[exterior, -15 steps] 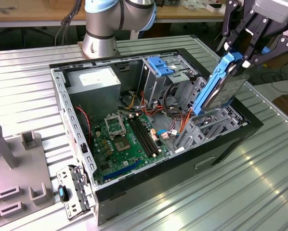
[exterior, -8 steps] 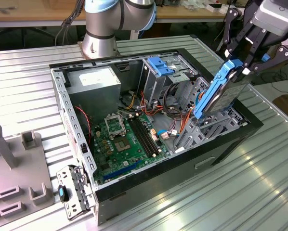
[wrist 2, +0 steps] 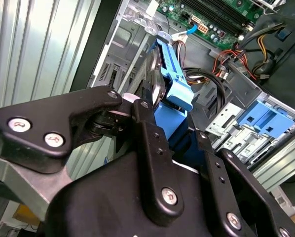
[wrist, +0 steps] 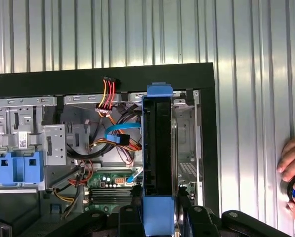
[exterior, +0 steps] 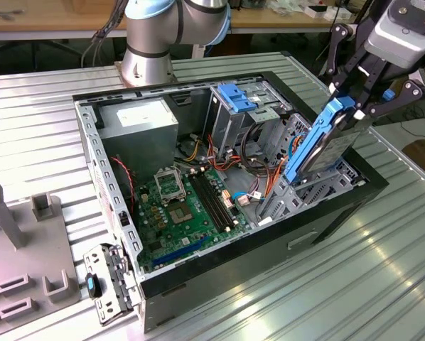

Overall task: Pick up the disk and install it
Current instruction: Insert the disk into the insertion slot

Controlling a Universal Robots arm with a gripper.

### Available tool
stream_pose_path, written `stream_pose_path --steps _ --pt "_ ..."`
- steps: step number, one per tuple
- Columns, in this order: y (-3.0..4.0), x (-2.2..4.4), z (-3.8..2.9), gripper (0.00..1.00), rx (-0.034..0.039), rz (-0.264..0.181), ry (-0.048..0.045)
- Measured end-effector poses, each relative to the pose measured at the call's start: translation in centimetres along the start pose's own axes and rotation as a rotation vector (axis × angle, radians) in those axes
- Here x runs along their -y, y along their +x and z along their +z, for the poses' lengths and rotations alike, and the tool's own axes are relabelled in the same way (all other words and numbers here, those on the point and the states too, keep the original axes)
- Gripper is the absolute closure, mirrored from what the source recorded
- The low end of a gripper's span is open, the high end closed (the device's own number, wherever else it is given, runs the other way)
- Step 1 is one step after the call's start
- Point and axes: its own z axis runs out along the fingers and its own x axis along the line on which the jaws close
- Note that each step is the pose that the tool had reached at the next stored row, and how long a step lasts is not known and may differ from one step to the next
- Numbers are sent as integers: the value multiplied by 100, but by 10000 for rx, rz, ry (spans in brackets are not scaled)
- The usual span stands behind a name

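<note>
The disk [exterior: 319,145], a grey-black drive in a bright blue carrier frame, hangs on edge and tilted over the corner of the open computer case [exterior: 269,249] on the exterior view's right. My gripper [exterior: 354,106] is shut on its upper end. The disk's lower end reaches down among the grey bay metal by the case wall. In the second wrist view the disk [wrist 2: 173,74] sticks out from between my black fingers [wrist 2: 147,128]. In the first wrist view the disk [wrist: 157,148] stands edge-on over the bay beside the case's black wall, held by my gripper [wrist: 157,210].
A fixed blue bracket [exterior: 237,96] tops the grey drive cage deeper in the case. Motherboard [exterior: 184,206], power supply [exterior: 138,121] and loose cables [wrist: 108,98] lie inside. A person's hand [wrist: 293,168] rests on the ribbed table. A grey fixture [exterior: 20,249] stands on the exterior view's left.
</note>
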Motion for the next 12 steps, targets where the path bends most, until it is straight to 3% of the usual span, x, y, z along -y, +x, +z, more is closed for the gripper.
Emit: stream_pose_path --steps 12 --pt "-5 -16 117 63 3 2 42"
